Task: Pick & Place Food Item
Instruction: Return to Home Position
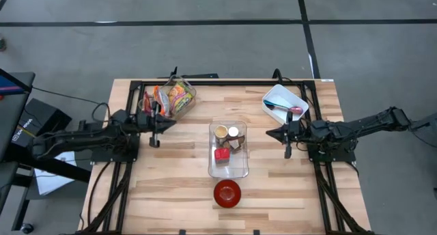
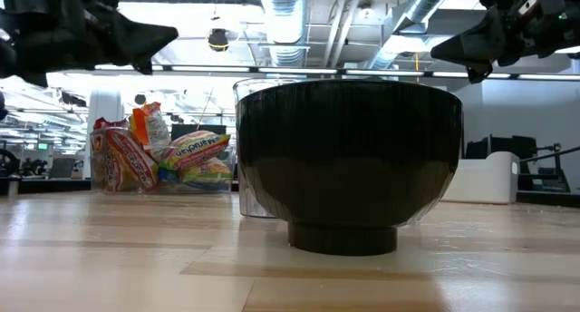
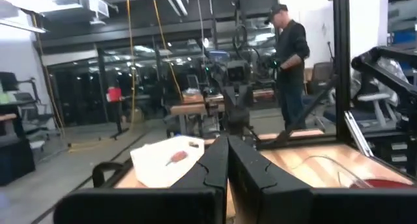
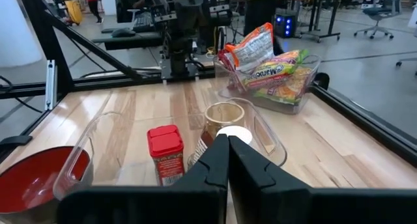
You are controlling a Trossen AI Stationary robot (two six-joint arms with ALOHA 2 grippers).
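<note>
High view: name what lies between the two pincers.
The clear bin with jars and a red-capped container, between the left pincer and right pincer, bare tabletop either side; the high view shows it.

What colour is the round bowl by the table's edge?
The round bowl is red, clearest in the high view.

- Noodle bin [image 1: 191, 95] sits at the table's [image 1: 171, 187] far left, with packs [image 1: 171, 97] inside it.
- Tub [image 1: 281, 93] sits at the far right, with the spoon [image 1: 287, 109] in it.
- Centre bin [image 1: 231, 168] lies mid-table, nearer than both, with jars [image 1: 221, 132] in its far half.
- Bowl [image 1: 227, 192] stands just before the centre bin.
- Left gripper [image 1: 164, 123] hangs beside the noodle bin, and right gripper [image 1: 272, 133] just before the tub.
</note>
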